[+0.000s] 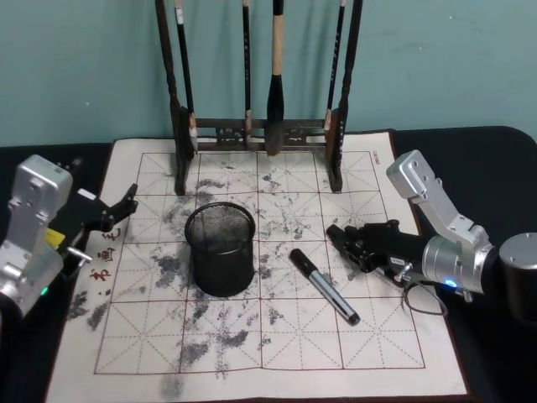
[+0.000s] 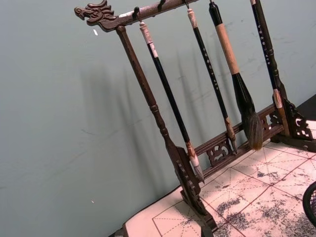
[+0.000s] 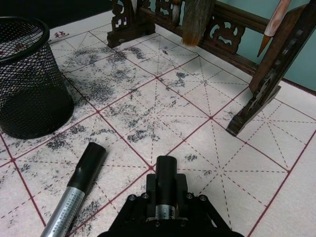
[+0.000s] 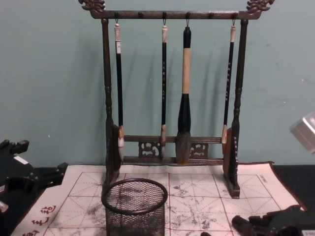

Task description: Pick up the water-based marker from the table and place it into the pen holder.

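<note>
– Status, left side first?
– Parked at the left edge of the felt mat point(image 1: 377, 353): left end effector point(image 1: 124, 204), pointing right toward the pen holder point(image 1: 220, 248). Open or closed, can't tell.
– Middle?
– The pen holder stands upright on the mat, left of centre, on the ink-stained grid. Behind it, at the far edge of the mat, stands the brush rack point(image 1: 179, 134) with four brushes point(image 1: 275, 92) hanging.
– Marker?
– Flat on the mat: water-based marker point(image 1: 324, 285), right of the pen holder and apart from it. Black cap end points far-left, toward the holder; silver barrel runs near-right.
– Right side?
– Low over the mat, just right of the marker's cap end: right end effector point(image 1: 336, 232). It's closed on a second black-capped, silver-barrelled marker. In the right wrist view the first marker lies beside it, not touching. The rest of that arm reaches in over the dark counter point(image 1: 503, 143) on the right.
</note>
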